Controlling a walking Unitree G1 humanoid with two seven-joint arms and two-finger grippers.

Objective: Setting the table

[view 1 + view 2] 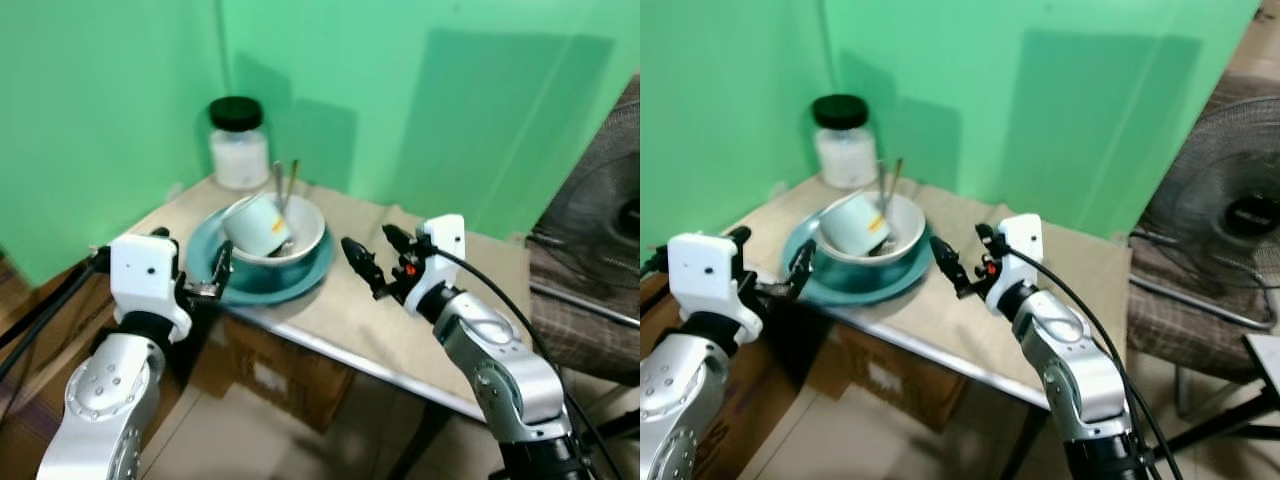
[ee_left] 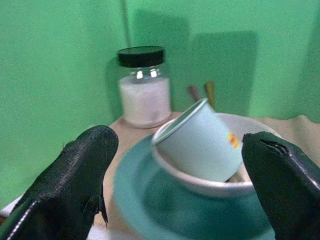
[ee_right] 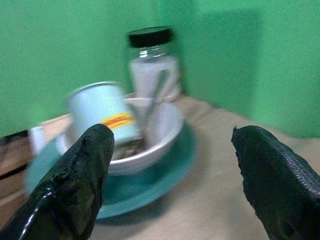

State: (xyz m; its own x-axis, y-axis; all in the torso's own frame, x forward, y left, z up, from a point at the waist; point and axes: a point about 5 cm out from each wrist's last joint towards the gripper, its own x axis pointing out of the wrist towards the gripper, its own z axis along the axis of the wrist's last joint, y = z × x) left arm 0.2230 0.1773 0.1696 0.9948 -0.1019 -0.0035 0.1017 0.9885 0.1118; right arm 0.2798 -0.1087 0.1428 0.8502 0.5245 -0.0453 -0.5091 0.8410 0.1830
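Observation:
A teal plate (image 1: 305, 281) lies near the table's left front edge with a white bowl (image 1: 305, 232) on it. In the bowl a pale blue cup (image 1: 256, 224) with a yellow mark leans on its side, and two utensils (image 1: 284, 186) stick up behind it. My left gripper (image 1: 213, 276) is open at the plate's left rim, its fingers (image 2: 75, 175) pointing toward the bowl. My right gripper (image 1: 374, 252) is open just right of the plate, raised over the table, pointing toward the bowl (image 3: 160, 130).
A glass jar (image 1: 239, 145) with a black lid and white contents stands at the back by the green wall. The beige-covered table (image 1: 400, 320) has free surface to the right. A cardboard box (image 1: 270, 375) sits under it; a fan (image 1: 600, 210) stands at right.

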